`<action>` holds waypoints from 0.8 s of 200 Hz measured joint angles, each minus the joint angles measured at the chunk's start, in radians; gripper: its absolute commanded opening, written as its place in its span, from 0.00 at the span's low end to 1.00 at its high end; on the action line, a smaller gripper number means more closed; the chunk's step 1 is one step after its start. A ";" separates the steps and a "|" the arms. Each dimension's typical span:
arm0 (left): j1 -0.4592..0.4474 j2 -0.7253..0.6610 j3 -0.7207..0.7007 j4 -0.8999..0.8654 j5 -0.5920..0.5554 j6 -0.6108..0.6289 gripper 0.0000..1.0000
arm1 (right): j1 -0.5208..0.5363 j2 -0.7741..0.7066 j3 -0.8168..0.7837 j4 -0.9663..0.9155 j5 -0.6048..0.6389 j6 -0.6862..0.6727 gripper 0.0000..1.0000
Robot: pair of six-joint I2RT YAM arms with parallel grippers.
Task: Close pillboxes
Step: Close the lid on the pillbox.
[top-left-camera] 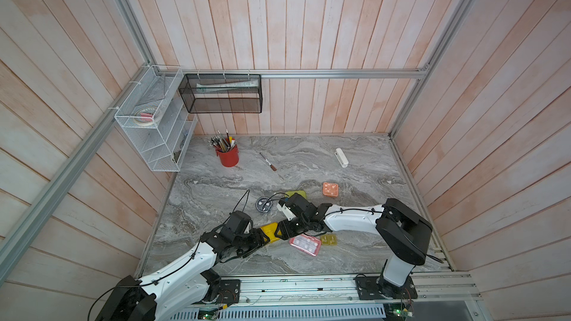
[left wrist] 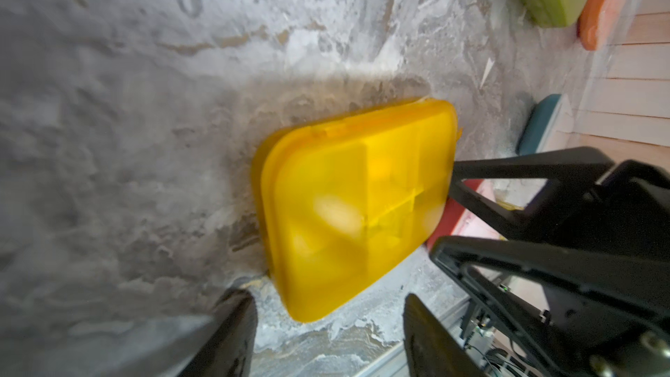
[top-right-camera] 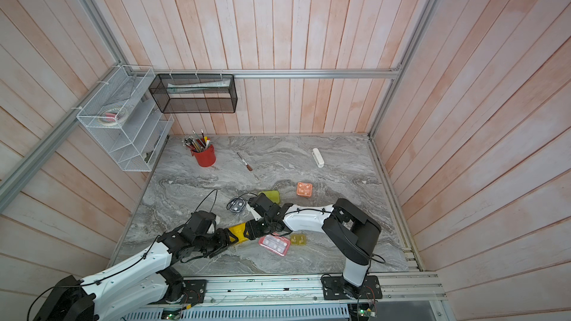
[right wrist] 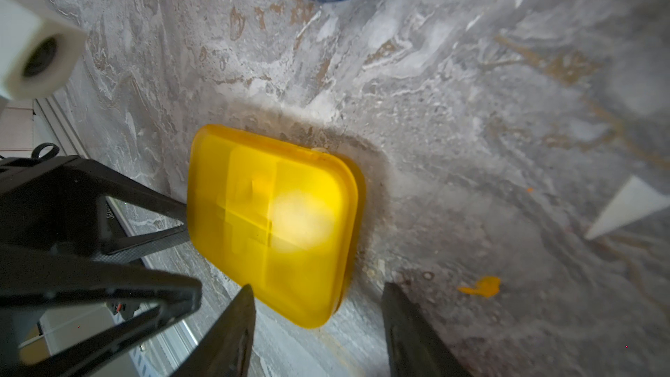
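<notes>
Nearest the front rail (top-left-camera: 309, 287): pink pillbox (top-left-camera: 305, 244), just right of the yellow pillbox (top-left-camera: 269, 231) and slightly nearer. The small amber pillbox (top-left-camera: 328, 239) is beside the pink one, farther right of the yellow. The yellow pillbox lies flat on the marble table (top-left-camera: 355, 257), lid down over the base, cross-shaped dividers showing through; latched or not, cannot tell. At its left side the left gripper (left wrist: 324, 297), fingers spread, clamped on nothing; the right wrist view shows one tip at the box's edge, seemingly touching. At its right side the right gripper (right wrist: 318, 287), fingers likewise apart, nothing pinched, one tip against the opposite edge. Past the yellow box's right side, seen only from the left wrist, the blue-grey pillbox (left wrist: 540, 121). Directly behind the yellow: dark round pillbox (top-left-camera: 264, 204). Behind and right: lime-green pillbox (top-left-camera: 295, 194), partly under the right arm, then the orange square pillbox (top-left-camera: 330, 189) farther right. Well behind the yellow: thin tool (top-left-camera: 268, 162); far behind-right, white oblong bar (top-left-camera: 341, 158); far behind-left, red cup (top-left-camera: 227, 156) of pens.
</notes>
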 measured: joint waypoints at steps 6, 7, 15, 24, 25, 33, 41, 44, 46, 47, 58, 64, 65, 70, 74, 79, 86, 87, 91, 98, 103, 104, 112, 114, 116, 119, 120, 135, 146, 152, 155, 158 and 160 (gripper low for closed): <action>0.000 0.000 0.002 -0.005 -0.015 -0.001 0.62 | 0.000 0.000 0.000 -0.002 0.001 0.000 0.55; 0.000 0.000 0.003 -0.006 -0.018 -0.001 0.62 | 0.000 0.000 0.000 -0.002 0.001 0.000 0.55; 0.000 0.000 0.007 -0.013 -0.039 -0.001 0.62 | 0.000 0.000 0.000 -0.003 0.002 -0.001 0.55; 0.000 0.000 0.011 -0.019 -0.061 -0.001 0.62 | 0.000 0.000 0.000 -0.002 0.002 -0.002 0.54; 0.000 0.000 0.011 -0.019 -0.063 -0.001 0.61 | 0.000 0.000 0.000 -0.002 0.002 -0.002 0.54; 0.000 0.000 0.012 -0.021 -0.077 0.000 0.61 | 0.000 0.001 0.000 -0.002 0.002 -0.002 0.54; 0.000 0.004 0.013 -0.020 -0.089 0.000 0.60 | 0.000 0.003 0.000 -0.002 0.002 -0.003 0.53; 0.000 0.006 0.014 -0.020 -0.093 0.000 0.60 | 0.000 0.004 0.000 -0.003 0.002 -0.003 0.53; 0.000 0.007 0.015 -0.020 -0.095 0.000 0.59 | 0.000 0.004 0.000 -0.003 0.002 -0.003 0.52; 0.000 0.008 0.015 -0.020 -0.095 0.000 0.59 | 0.000 0.004 0.001 -0.003 0.002 -0.003 0.52; 0.000 0.021 0.022 -0.021 -0.104 0.004 0.58 | 0.000 0.008 0.003 -0.006 0.002 -0.003 0.51; -0.001 0.029 0.026 -0.020 -0.110 0.006 0.58 | 0.000 0.010 0.005 -0.008 0.003 -0.003 0.51; -0.001 0.031 0.027 -0.021 -0.111 0.006 0.58 | 0.000 0.010 0.006 -0.008 0.003 -0.003 0.51; -0.002 0.039 0.032 -0.020 -0.117 0.008 0.58 | 0.000 0.011 0.008 -0.010 0.004 -0.003 0.51; -0.002 0.045 0.035 -0.019 -0.121 0.010 0.58 | 0.000 0.013 0.010 -0.011 0.005 -0.003 0.51; -0.003 0.051 0.039 -0.019 -0.125 0.013 0.58 | 0.000 0.014 0.013 -0.014 0.006 -0.003 0.50; -0.004 0.061 0.043 -0.018 -0.131 0.018 0.57 | 0.000 0.016 0.018 -0.018 0.009 -0.006 0.50; -0.005 0.063 0.044 -0.018 -0.132 0.019 0.57 | 0.000 0.016 0.018 -0.019 0.009 -0.006 0.50; -0.006 0.066 0.046 -0.016 -0.137 0.021 0.56 | 0.000 0.018 0.021 -0.022 0.010 -0.006 0.50; -0.008 0.074 0.048 -0.013 -0.145 0.027 0.55 | 0.001 0.021 0.026 -0.025 0.013 -0.008 0.50; -0.009 0.078 0.050 -0.011 -0.149 0.028 0.55 | 0.001 0.023 0.029 -0.028 0.016 -0.010 0.49; -0.009 0.079 0.050 -0.011 -0.150 0.029 0.55 | 0.001 0.023 0.029 -0.028 0.016 -0.009 0.49; -0.013 0.084 0.052 -0.009 -0.154 0.032 0.55 | 0.001 0.026 0.035 -0.033 0.021 -0.010 0.49; -0.015 0.086 0.053 -0.008 -0.156 0.033 0.55 | 0.002 0.027 0.036 -0.034 0.023 -0.010 0.49; -0.016 0.087 0.053 -0.008 -0.158 0.034 0.55 | 0.002 0.029 0.038 -0.035 0.025 -0.010 0.48; -0.018 0.089 0.054 -0.005 -0.161 0.034 0.54 | 0.002 0.031 0.040 -0.037 0.026 -0.010 0.48; -0.018 0.089 0.054 -0.005 -0.161 0.034 0.54 | 0.002 0.031 0.041 -0.037 0.027 -0.010 0.48; -0.029 0.108 0.062 0.001 -0.174 0.037 0.53 | 0.006 0.039 0.056 -0.046 0.034 -0.012 0.47; -0.037 0.125 0.069 0.010 -0.180 0.041 0.53 | 0.011 0.044 0.068 -0.054 0.042 -0.014 0.47; -0.042 0.137 0.076 0.013 -0.184 0.042 0.53 | 0.014 0.048 0.075 -0.058 0.047 -0.017 0.47; -0.046 0.144 0.080 0.016 -0.187 0.042 0.52 | 0.016 0.050 0.078 -0.061 0.050 -0.018 0.47; -0.050 0.149 0.084 0.017 -0.190 0.043 0.51 | 0.018 0.052 0.083 -0.063 0.052 -0.019 0.47; -0.052 0.153 0.086 0.018 -0.192 0.043 0.51 | 0.019 0.054 0.085 -0.064 0.055 -0.020 0.47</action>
